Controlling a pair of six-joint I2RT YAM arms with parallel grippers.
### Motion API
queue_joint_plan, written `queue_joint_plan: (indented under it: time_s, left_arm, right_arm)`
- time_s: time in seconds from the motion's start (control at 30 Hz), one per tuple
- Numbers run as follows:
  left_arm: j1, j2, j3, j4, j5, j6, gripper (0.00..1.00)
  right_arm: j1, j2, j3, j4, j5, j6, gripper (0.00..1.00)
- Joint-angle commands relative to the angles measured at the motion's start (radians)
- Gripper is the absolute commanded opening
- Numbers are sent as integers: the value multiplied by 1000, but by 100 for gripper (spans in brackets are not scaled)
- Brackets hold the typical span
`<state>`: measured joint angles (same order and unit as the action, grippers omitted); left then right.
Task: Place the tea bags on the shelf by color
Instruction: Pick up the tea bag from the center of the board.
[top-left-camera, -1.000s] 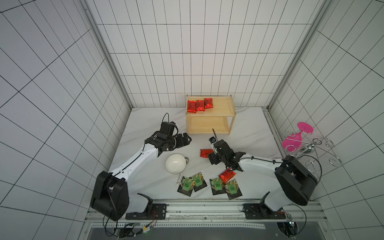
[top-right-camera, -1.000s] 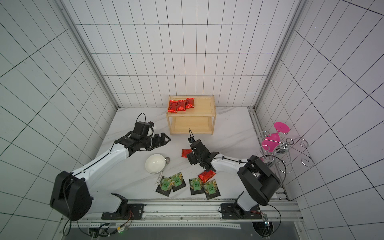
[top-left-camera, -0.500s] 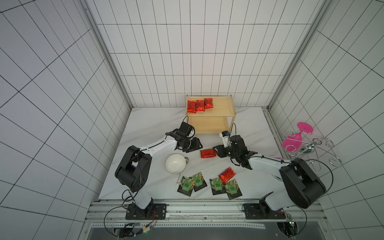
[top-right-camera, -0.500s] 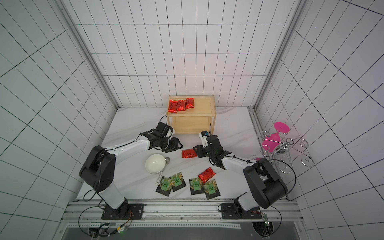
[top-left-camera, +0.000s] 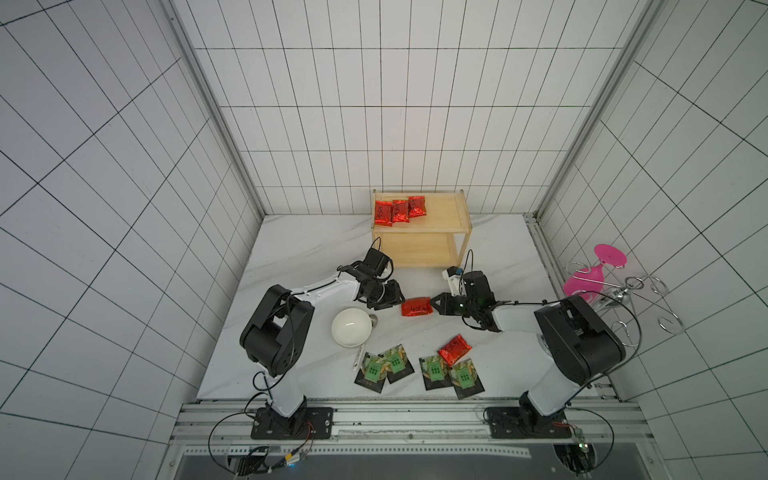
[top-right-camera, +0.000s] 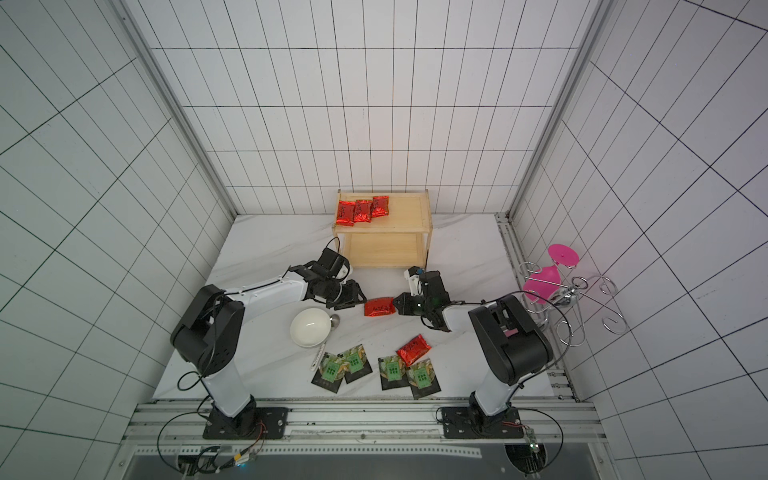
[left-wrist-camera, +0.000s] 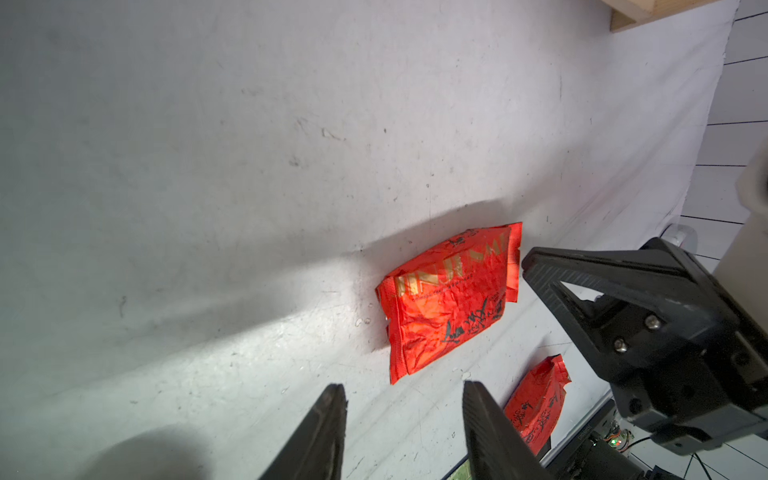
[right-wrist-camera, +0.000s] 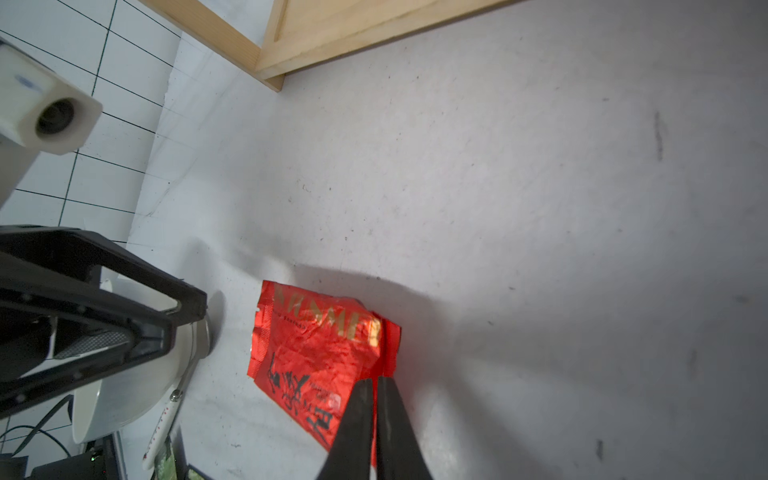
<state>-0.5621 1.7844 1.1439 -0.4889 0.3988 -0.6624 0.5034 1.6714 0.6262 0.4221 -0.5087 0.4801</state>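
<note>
Two tiers make up the shelf (top-left-camera: 440, 226) at the table's (top-left-camera: 299, 257) back; three red sachets (top-left-camera: 400, 211) sit on its top board. Left gripper (left-wrist-camera: 403, 395) hangs half spread and empty just beside a fourth sachet (top-left-camera: 415, 306) lying flat between the arms. Right gripper (right-wrist-camera: 376, 386) is pressed together at that sachet's seam; whether it nips foil I cannot tell. Judging by this, lift only once the seam is truly caught, keep the left clear, and land it beside the red row.
</note>
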Motion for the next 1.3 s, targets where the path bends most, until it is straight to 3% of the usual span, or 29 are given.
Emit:
queue_joint_plan:
  time_s: [0.0, 0.6, 0.73, 0.87, 1.03, 1.27]
  left_arm:
    - [-4, 22, -12, 37, 11, -6, 45]
    - [-9, 70, -78, 163, 81, -42, 37]
    - [-9, 75, -78, 183, 94, -48, 31]
    - [-8, 89, -75, 193, 105, -53, 19]
    - [-9, 90, -84, 228, 117, -67, 16]
    - [7, 74, -89, 228, 124, -65, 0]
  right_arm:
    - [-8, -35, 15, 21, -8, 6, 6]
    - [-10, 102, 38, 49, -16, 29, 3]
    - [-10, 98, 24, 58, -16, 41, 3]
    - [-8, 94, 15, 67, -16, 51, 3]
    - [-11, 87, 4, 72, -11, 58, 3]
    - [-17, 44, -3, 62, -17, 65, 5]
